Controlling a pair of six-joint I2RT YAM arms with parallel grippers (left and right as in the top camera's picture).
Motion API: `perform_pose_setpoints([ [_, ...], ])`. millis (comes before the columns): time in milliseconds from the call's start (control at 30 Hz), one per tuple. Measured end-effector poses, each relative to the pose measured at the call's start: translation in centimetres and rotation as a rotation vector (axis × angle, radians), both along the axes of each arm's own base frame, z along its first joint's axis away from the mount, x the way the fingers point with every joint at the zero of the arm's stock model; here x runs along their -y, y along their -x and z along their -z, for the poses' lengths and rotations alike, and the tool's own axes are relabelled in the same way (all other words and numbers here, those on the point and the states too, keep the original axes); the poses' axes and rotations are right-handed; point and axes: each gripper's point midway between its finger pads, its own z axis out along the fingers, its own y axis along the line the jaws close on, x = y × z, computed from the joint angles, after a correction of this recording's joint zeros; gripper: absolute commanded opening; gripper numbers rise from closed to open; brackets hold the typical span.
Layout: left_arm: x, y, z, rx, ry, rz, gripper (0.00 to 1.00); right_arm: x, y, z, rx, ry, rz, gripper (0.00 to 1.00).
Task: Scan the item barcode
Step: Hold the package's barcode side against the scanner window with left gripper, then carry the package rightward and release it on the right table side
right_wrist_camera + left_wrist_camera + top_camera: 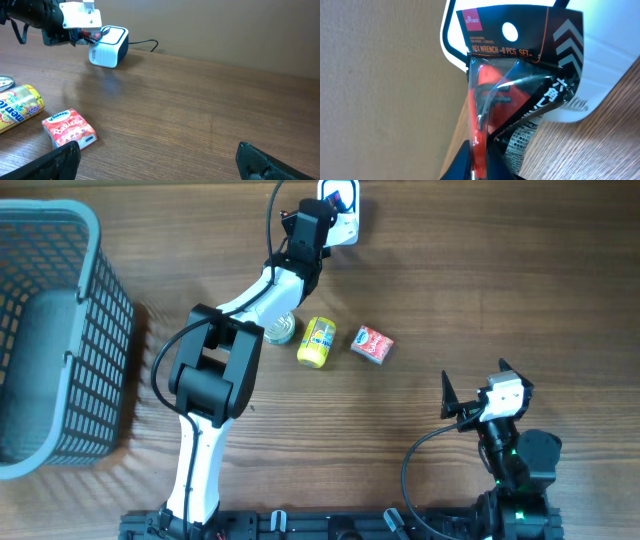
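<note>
Red-and-black hex wrench pack (520, 85) sits just in front of the white scanner (605, 75), pinched in the closed jaws of the left gripper (481, 167); the right gripper (474, 388), well apart from the scanner, gapes empty. A clean read likely needs the pack turned until its code squarely faces the scanner.

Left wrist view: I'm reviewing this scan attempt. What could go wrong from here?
1. The black-and-orange hex wrench pack is creased and glossy, so the white box scanner may miss its barcode, which I cannot see.
2. The left gripper pinches only one end; the pack could swing or slip.
3. Pack and scanner look very close; a nudge might shift the scanner.
</note>
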Motion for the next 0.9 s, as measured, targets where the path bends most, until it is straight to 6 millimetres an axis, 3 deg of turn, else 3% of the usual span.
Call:
perform_pose_setpoints([
  [333,-0.6,0.0,-0.4,0.020,-0.099,-0.013,0.04,0.0,0.0,0.0,0.000,0.000,0.000,1.00],
  [533,0.7,0.3,-1.1,0.052,-0.111,-0.011,0.04,0.0,0.0,0.0,0.000,0.000,0.000,1.00],
  [633,1.5,0.7,-2.5,0.075,-0.075,-0.030,0.04,0.0,0.0,-0.1,0.004,0.000,0.000,1.00],
  [800,5.7,2.8,-7.8,0.145,0.137,-0.033,0.04,0.0,0.0,-0.2,0.007,0.000,0.000,1.00],
  [900,10.5,5.5,-10.2,0.148,0.301,0.010,0.05,0.0,-0.1,-0.5,0.019,0.001,0.000,1.00],
])
